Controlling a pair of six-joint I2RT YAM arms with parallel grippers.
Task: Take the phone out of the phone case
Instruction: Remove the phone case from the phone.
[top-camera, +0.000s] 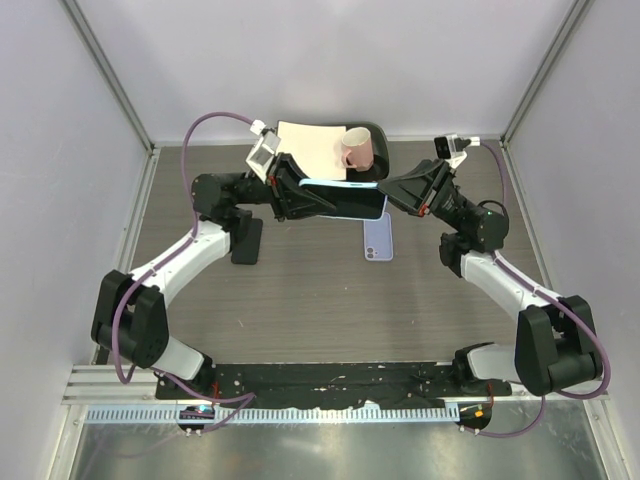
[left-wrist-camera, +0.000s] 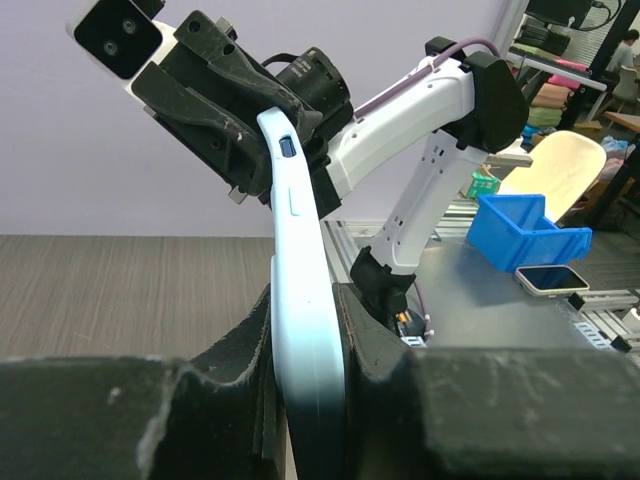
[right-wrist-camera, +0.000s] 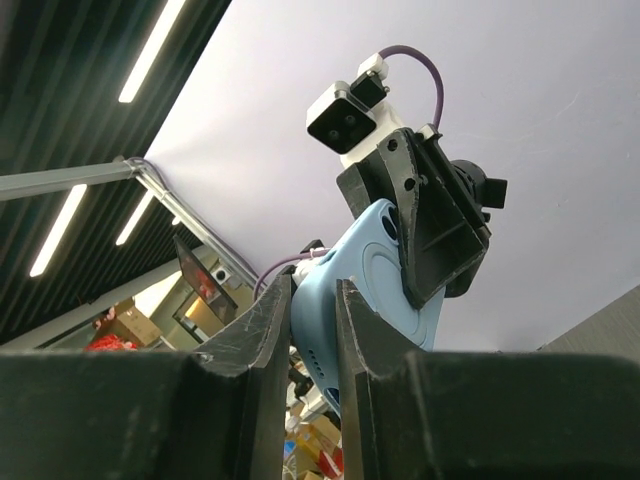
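pale-blue phone case (top-camera: 345, 203) clamped by l hand (left-wrist-camera: 305, 400) & r hand (right-wrist-camera: 312, 340), pink mug (top-camera: 356, 150) in black tray (top-camera: 380, 134)

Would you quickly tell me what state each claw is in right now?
Left claw: closed on the blue phone case.
Right claw: closed on its other end.

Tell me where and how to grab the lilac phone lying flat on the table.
Grip the lilac phone across its narrow width, about mid-length, coming straight down from above. It lies flat on the table with its long sides running away from the arm bases, so probably only those thin side edges can be pinched.
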